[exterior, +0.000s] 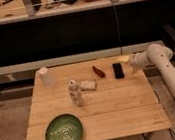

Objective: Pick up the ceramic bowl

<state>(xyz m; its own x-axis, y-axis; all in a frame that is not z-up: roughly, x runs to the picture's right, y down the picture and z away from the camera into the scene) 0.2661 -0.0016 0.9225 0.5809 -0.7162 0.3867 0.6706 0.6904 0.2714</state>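
The ceramic bowl (64,133) is green with a pale pattern and sits at the front left corner of the wooden table (118,109). My gripper (125,60) is at the table's far right edge, at the end of the white arm (173,77) that comes in from the right. It is far from the bowl, across the table, and holds nothing that I can see.
On the table stand a white cup (45,76) at the back left and a small white bottle (75,93) near the middle. A pale flat packet (88,85), a red-brown object (98,71) and a black object (118,70) lie at the back. Dark shelving runs behind.
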